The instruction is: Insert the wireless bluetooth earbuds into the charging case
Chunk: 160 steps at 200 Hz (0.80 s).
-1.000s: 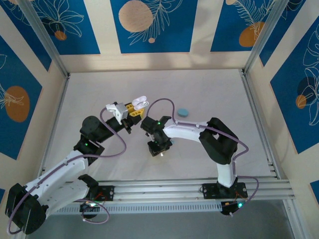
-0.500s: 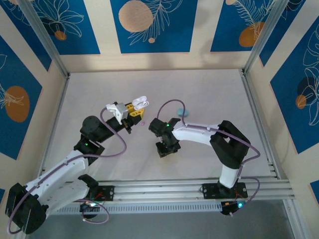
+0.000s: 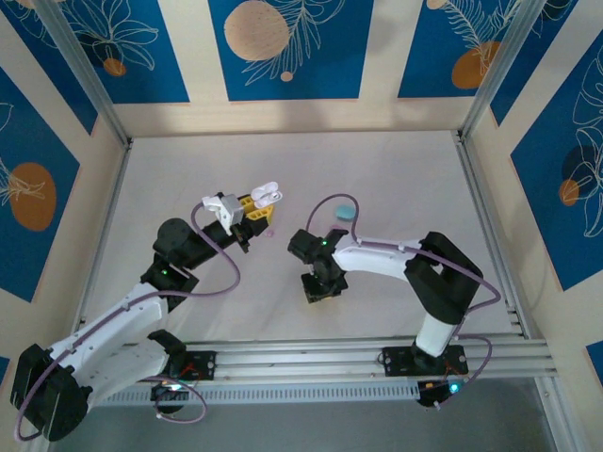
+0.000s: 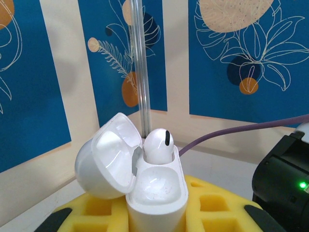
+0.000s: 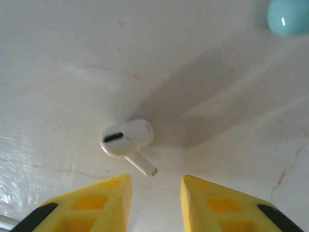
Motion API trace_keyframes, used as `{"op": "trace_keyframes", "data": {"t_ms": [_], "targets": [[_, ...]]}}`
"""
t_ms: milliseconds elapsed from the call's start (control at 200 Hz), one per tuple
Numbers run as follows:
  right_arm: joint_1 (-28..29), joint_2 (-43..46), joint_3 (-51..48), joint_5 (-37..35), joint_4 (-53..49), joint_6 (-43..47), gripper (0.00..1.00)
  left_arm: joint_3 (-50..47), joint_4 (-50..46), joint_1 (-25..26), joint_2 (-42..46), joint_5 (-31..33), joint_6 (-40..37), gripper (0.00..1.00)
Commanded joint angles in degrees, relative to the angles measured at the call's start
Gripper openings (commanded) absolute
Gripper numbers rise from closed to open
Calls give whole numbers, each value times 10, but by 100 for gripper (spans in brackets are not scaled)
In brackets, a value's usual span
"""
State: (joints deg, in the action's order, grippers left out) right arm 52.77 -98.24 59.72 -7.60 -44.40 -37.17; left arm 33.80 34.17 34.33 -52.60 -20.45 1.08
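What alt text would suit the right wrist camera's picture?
A white earbud lies on its side on the pale table, just ahead of the right claw, whose yellow fingers stand open and empty. A light blue rounded object sits at the top right corner.

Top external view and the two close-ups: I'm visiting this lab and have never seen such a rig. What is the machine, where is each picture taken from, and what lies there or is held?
These are two robot arms bolted at the near edge of a table. The top view looks down from above and behind: left arm on the left, right arm on the right. The other two pictures come from a camera on each wrist. The left wrist view shows yellow jaws shut on an open white charging case, one white earbud seated inside. The right wrist view looks down at the table: a second white earbud lies loose ahead of the open jaws, and a light blue case sits farther off.
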Motion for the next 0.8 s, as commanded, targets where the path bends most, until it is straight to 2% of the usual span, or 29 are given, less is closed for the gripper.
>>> {"op": "trace_keyframes", "data": {"t_ms": [0, 120, 340, 795], "targets": [[-5, 35, -4, 21, 12, -22, 35, 9, 7, 6, 8, 5, -5, 18], [-7, 39, 4, 22, 18, -4, 40, 11, 12, 5, 9, 6, -2, 18], [-9, -8, 51, 1, -15, 46, 48, 12, 8, 6, 13, 6, -2, 18], [-7, -79, 99, -4, -36, 98, 47, 11, 10, 6, 10, 8, -1, 18]]}}
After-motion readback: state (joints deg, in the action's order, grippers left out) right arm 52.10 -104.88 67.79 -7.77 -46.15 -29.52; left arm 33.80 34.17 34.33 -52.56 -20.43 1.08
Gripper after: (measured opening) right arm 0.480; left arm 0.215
